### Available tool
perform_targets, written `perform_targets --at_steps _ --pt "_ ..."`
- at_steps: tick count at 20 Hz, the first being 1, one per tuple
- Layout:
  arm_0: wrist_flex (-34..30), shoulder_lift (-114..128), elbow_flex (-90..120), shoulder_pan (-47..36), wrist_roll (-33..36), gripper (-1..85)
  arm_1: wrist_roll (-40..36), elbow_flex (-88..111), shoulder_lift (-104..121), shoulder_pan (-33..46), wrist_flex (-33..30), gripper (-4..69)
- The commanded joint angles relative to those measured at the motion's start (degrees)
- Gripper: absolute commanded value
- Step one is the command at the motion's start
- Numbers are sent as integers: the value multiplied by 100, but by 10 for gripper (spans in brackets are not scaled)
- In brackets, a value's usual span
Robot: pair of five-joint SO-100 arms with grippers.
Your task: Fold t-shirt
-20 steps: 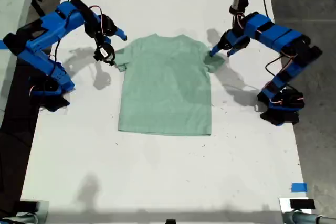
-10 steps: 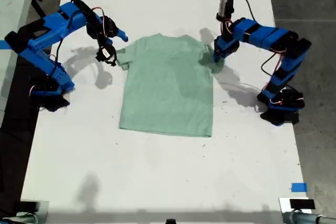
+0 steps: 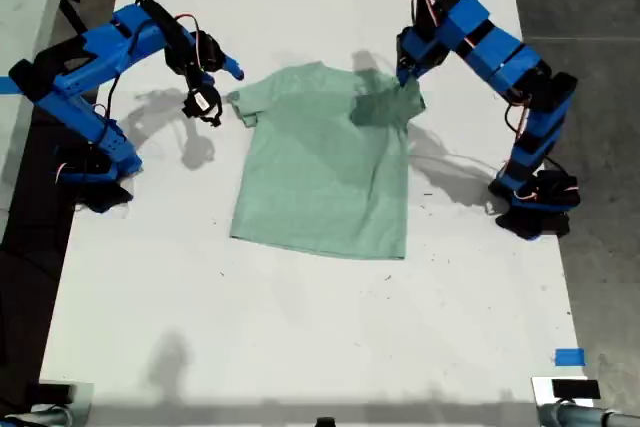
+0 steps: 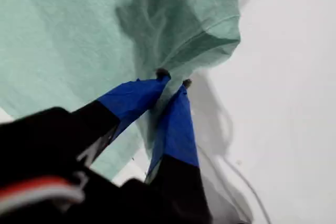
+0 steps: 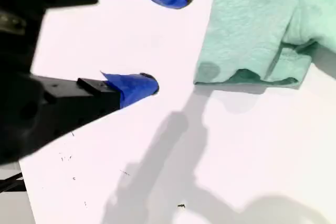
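Observation:
The pale mint-green t-shirt [image 3: 320,172] lies flat on the white table [image 3: 300,337], collar toward the far edge. My first gripper [image 3: 405,77] is shut on the sleeve at the exterior view's right, which is bunched and raised, throwing a dark shadow on the cloth. In the first wrist view the blue fingertips [image 4: 173,78] pinch the t-shirt [image 4: 63,40] at the sleeve hem. My second gripper [image 3: 218,92] hovers open just outside the sleeve at the exterior view's left. Its jaws [image 5: 168,38] stand wide apart over bare table, a short gap from the t-shirt sleeve [image 5: 252,35].
Both arm bases stand at the table's side edges, one [image 3: 95,172] at the exterior view's left and one [image 3: 535,207] at its right. A piece of blue tape [image 3: 568,357] marks the near right corner. Dark floor [image 3: 600,7] lies beyond the table's edges.
My first gripper closed on the sleeve and drew it up and toward the far edge. The shirt's body shifted and skewed slightly. My second gripper has barely moved.

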Motion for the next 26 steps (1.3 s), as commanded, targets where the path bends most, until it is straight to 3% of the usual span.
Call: perform_targets --at_steps 1,5,10,14,15,16,18,21,26 --pt "-26 79 -26 44 35 276 431 -888 -237 -334 -9 -8" --pt "-26 70 -44 53 44 277 940 -1591 -958 -826 -483 -8" --pt "-35 62 -44 88 26 277 1837 -1591 -1995 -1169 -1907 -9" --pt "-35 62 -44 158 9 278 2408 -1582 -2435 -923 -2672 -10" --pt "-26 70 -44 176 0 278 2382 -1582 -2487 -809 -2813 8" --pt "-9 70 -44 193 -9 279 2347 -1591 -2487 -729 -2856 143" --pt "0 88 -44 211 -9 280 2021 -1758 -2426 -668 -2760 341" --pt "0 88 -44 211 -9 280 1679 -1890 -1740 -554 -2232 277" --pt "35 97 -26 202 -18 280 1292 -1784 -272 -404 -905 245"
